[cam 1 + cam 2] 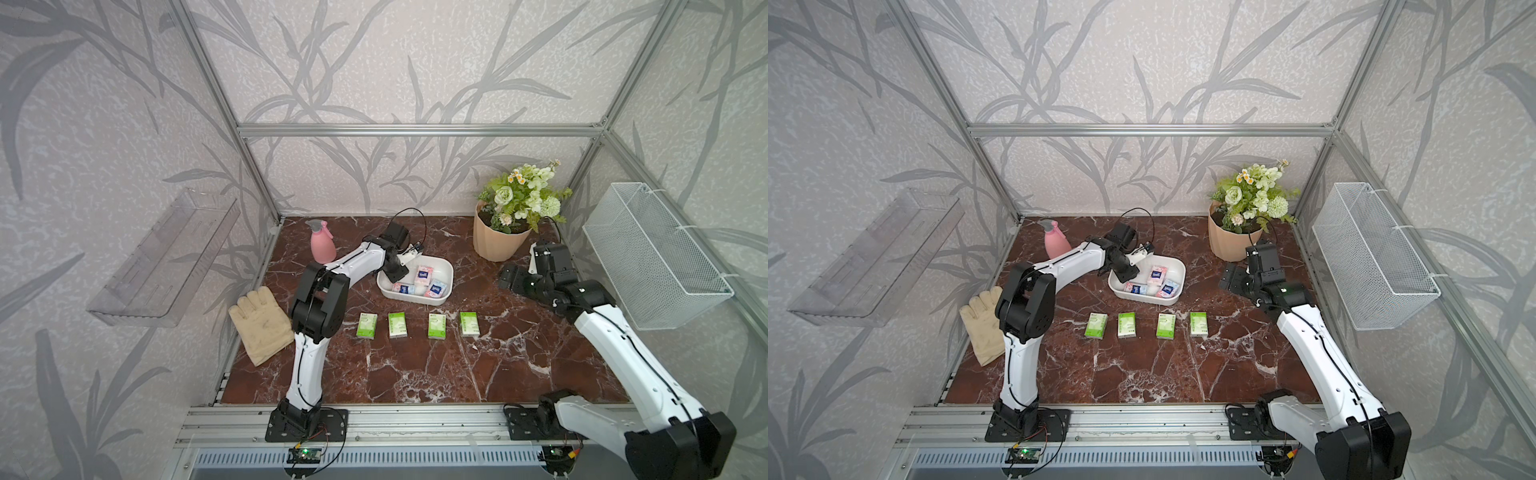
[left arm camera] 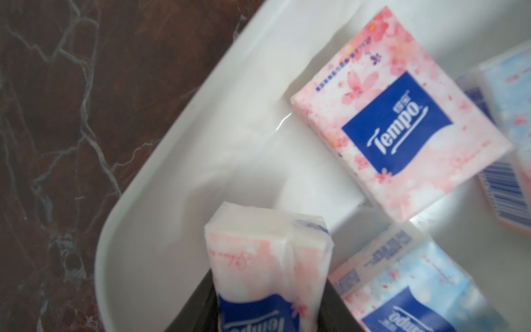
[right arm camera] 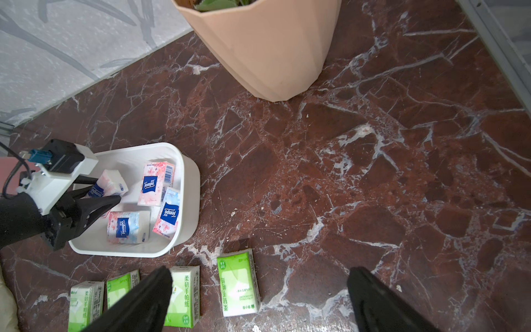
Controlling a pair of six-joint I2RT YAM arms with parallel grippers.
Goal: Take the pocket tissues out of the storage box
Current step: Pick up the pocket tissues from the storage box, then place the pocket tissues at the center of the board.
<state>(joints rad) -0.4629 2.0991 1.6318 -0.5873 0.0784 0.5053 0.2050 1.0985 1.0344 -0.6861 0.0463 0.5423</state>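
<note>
Pink flat tissue packet [image 2: 258,258] is being clamped by left gripper [image 3: 110,189] inside shallow white plastic storage box [image 3: 191,201]. Its long axis is being held in line with the fingers [image 3: 94,205], free end pointing at the box floor. Three more packets [image 3: 156,184] are lying in the box. Right gripper [image 3: 258,276] jaws are being held wide, empty, over red-brown marble tabletop [image 1: 415,374]. Grey leaf-print wallpaper [image 1: 415,62] is lining the walls.

Left arm [image 1: 357,262]: stretched forward, wrist tipped down; left gripper [image 3: 110,188] clamped on pink packet [image 2: 258,258]. Right arm [image 1: 615,345]: extended; right gripper [image 3: 261,273] jaws wide apart.
</note>
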